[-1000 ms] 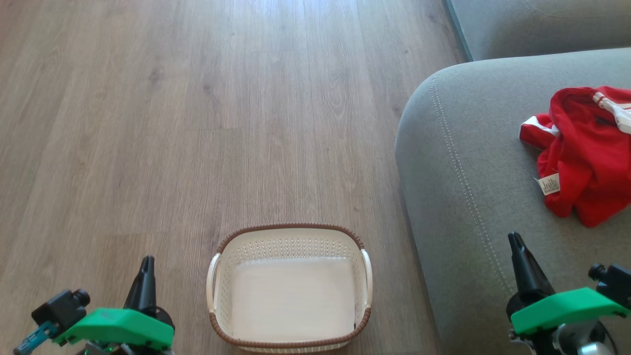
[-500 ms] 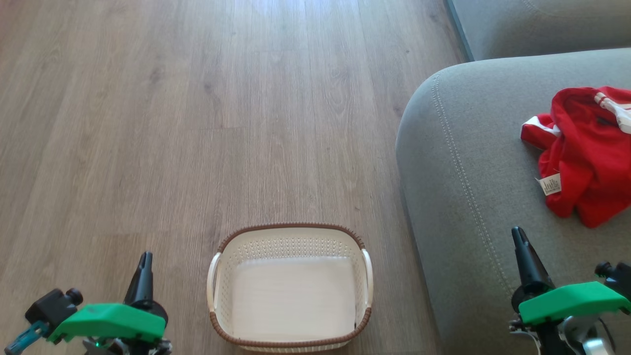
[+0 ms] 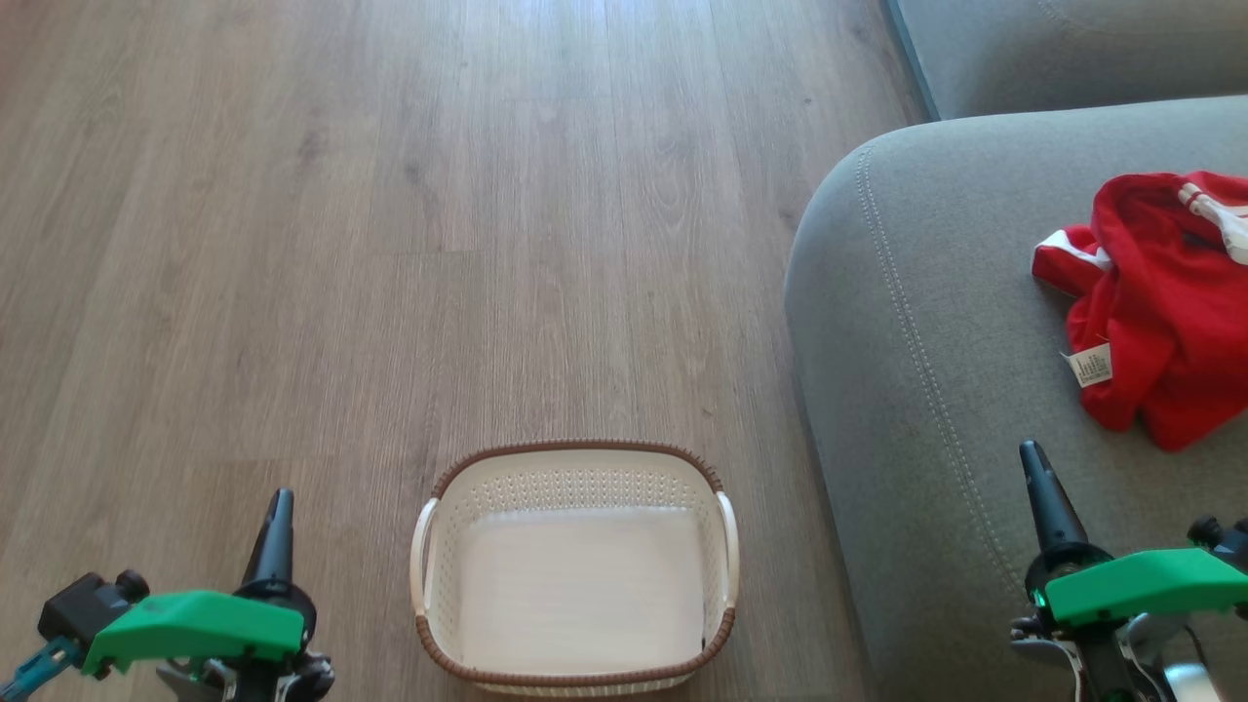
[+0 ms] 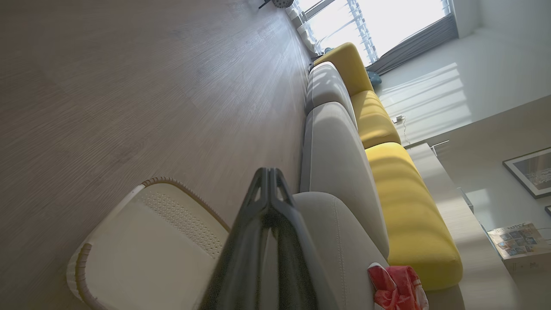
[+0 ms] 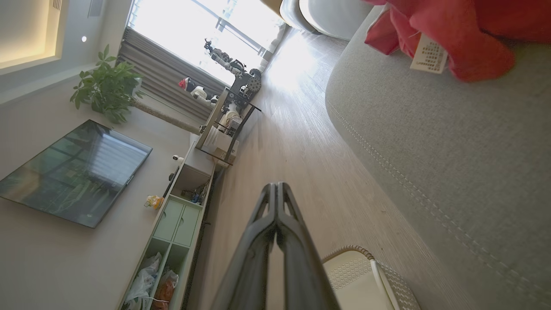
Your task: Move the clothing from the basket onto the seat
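- Red crumpled clothing (image 3: 1160, 302) lies on the grey seat (image 3: 936, 322) at the right, its white label facing left.
- Cream basket (image 3: 575, 447) stands upright on the wood floor (image 3: 390, 244), long axis left to right.
- Left gripper (image 3: 278, 497) and right gripper (image 3: 1031, 450) point away, fingers pressed together, holding nothing.

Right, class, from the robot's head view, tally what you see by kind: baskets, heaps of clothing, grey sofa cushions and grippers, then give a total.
Basket: 1
Red clothing heap: 1
Grey cushions, the seat and another cushion beyond it: 2
Grippers, left gripper and right gripper: 2
Total: 6
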Controlling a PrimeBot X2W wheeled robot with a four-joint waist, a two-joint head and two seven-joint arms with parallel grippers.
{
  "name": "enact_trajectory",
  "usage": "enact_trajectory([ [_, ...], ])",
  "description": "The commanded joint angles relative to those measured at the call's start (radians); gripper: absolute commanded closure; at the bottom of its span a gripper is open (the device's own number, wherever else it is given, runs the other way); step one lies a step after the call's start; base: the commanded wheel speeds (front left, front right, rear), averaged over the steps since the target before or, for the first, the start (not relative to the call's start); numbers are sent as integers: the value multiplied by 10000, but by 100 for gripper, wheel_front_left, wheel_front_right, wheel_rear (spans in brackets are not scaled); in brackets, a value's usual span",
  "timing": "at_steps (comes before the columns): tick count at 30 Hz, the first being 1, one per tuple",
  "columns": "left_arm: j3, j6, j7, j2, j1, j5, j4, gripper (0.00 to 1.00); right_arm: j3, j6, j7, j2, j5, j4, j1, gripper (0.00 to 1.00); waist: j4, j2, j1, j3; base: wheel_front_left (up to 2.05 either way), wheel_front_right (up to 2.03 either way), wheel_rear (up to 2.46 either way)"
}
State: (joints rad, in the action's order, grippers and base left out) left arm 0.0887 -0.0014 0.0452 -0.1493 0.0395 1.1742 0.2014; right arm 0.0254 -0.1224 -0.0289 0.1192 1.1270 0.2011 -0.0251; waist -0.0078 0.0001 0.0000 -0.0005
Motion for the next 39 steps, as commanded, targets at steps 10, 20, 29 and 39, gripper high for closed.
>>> enact_trajectory([
  [10,-633,-347,-318,152,-779,999,-106,100,93,-56,300,-108,1116,-123,664,100,16,-1,0,7,0,0,0],
  [20,-949,-586,-609,338,-952,1872,30,100,245,-63,544,-220,2089,16,828,100,31,-1,0,15,0,0,0],
  [29,-1234,-799,-872,505,-1107,2652,153,100,384,-69,766,-322,2959,140,974,100,45,-1,0,21,0,0,0],
  [39,-1554,-1038,-1166,693,-1279,3522,290,100,540,-76,1014,-437,3927,279,1138,100,61,-1,0,29,0,0,0],
])
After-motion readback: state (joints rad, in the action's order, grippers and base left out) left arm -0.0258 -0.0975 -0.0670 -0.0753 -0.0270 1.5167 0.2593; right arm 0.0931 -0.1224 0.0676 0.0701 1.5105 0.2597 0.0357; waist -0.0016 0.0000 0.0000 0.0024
